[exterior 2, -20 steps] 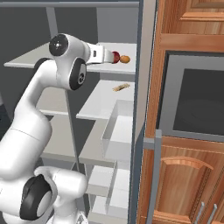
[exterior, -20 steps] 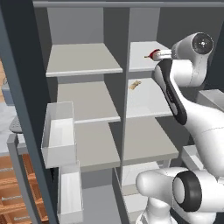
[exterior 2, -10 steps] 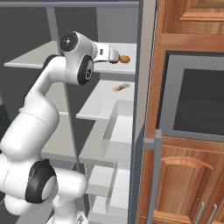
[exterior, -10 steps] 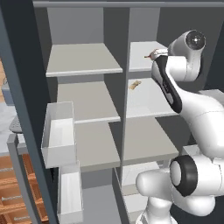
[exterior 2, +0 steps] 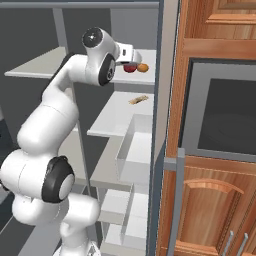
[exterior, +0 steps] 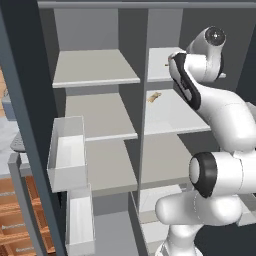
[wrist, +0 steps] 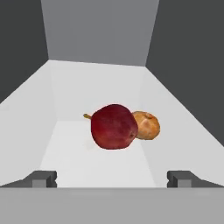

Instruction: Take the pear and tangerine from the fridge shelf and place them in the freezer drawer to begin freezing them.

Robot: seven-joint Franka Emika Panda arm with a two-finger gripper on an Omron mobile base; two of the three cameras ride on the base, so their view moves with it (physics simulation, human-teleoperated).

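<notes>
Red and glossy, the pear (wrist: 113, 127) lies on the pale shelf (wrist: 70, 166) straight in front of my gripper (wrist: 111, 178), a little to the left of centre, with its short stem pointing left. At its right, partly behind it and touching it, sits the orange tangerine (wrist: 148, 125). My two fingertips (wrist: 41, 178) stand wide apart at the lower edge, with nothing between them, and both fruits are beyond them. From the right base view the pear (exterior 2: 130, 67) and tangerine (exterior 2: 143, 67) rest on the top right shelf, just past my hand. One shelf lower lies a tan scrap (exterior 2: 138, 100).
</notes>
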